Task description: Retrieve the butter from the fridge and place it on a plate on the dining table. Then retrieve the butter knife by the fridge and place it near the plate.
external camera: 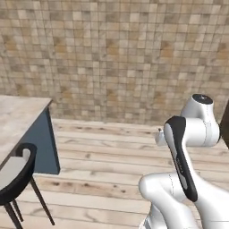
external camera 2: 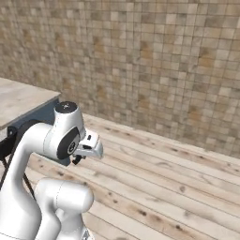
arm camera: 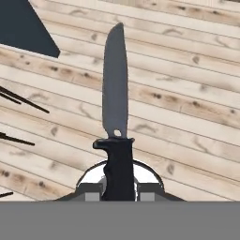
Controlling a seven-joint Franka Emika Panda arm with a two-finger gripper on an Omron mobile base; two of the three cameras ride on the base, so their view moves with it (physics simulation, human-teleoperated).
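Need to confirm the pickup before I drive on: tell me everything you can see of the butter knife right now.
The butter knife shows in the hand view, held by its black, ribbed-looking handle between the gripper fingers. A small guard sits above the handle; the dark grey blade, with a small hole near its base, tapers to a rounded point and projects straight away from the hand. It hangs in the air over the pale wooden plank floor, touching nothing else.

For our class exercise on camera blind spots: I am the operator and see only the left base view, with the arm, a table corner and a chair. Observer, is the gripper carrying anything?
Observer: Yes. In the hand view the gripper is shut on the butter knife by its black handle.
Operator: Which way does the blade point?
Observer: Straight away from the hand, over the wooden floor.
Operator: Is the dining table near?
Observer: In the right base view the dining table lies left of the arm.
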